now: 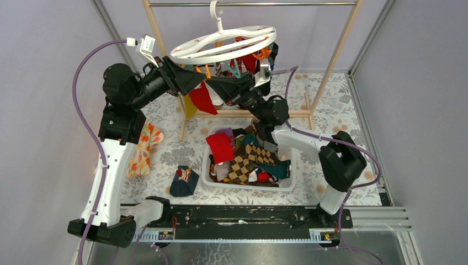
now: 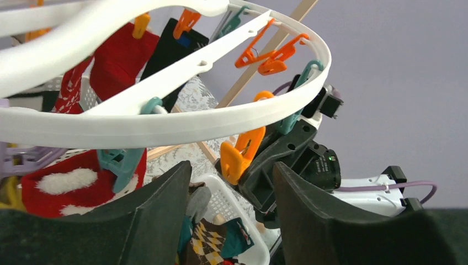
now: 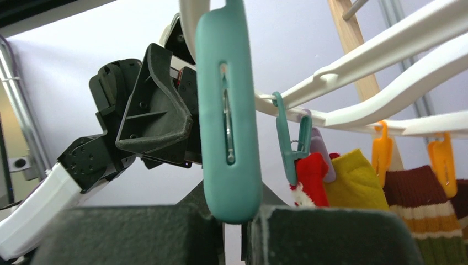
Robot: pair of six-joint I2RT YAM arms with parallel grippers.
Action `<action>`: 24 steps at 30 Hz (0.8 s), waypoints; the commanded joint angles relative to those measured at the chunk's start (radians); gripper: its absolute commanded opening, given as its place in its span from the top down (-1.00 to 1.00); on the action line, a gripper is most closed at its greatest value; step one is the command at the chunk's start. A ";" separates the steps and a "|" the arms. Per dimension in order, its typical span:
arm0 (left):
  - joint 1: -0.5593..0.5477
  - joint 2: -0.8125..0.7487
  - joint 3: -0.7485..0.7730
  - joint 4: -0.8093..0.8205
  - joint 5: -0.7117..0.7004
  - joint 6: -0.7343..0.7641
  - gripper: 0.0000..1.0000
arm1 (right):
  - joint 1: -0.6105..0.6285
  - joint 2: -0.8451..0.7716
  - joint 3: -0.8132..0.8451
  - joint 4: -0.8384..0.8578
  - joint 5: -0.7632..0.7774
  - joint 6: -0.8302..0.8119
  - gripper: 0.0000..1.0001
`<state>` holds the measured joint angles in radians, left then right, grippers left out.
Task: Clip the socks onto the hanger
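White plastic hanger hangs off the rack rod, both arms up under it. Partly done: red sock, yellow sock, black sock and striped sock are already on clips. Remaining: a heap of socks in the basket on the desk, plus a dark sock loose beside it. Left hand is open and empty, near an orange clip. Right hand is closed; a teal clip hangs at its fingertips, can't tell if pinched. Neither hand holds a sock, so most of the job looks left.
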<state>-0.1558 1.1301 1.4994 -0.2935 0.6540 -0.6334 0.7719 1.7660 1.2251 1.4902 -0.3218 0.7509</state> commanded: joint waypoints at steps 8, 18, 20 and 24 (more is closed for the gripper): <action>0.006 0.009 0.039 0.064 -0.042 -0.058 -0.28 | 0.065 -0.103 0.013 -0.144 0.099 -0.232 1.00; 0.006 0.018 0.035 0.094 -0.019 -0.073 -0.25 | 0.081 -0.096 0.026 -0.184 0.105 -0.260 1.00; 0.006 0.027 0.038 0.096 -0.047 -0.071 -0.19 | 0.089 -0.096 0.035 -0.209 0.104 -0.279 1.00; 0.006 0.051 0.047 0.109 -0.080 -0.074 0.04 | 0.095 -0.098 0.039 -0.231 0.110 -0.296 1.00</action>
<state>-0.1555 1.1568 1.5131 -0.2665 0.6128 -0.7036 0.8459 1.7008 1.2259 1.2808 -0.2180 0.5030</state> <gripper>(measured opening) 0.540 0.086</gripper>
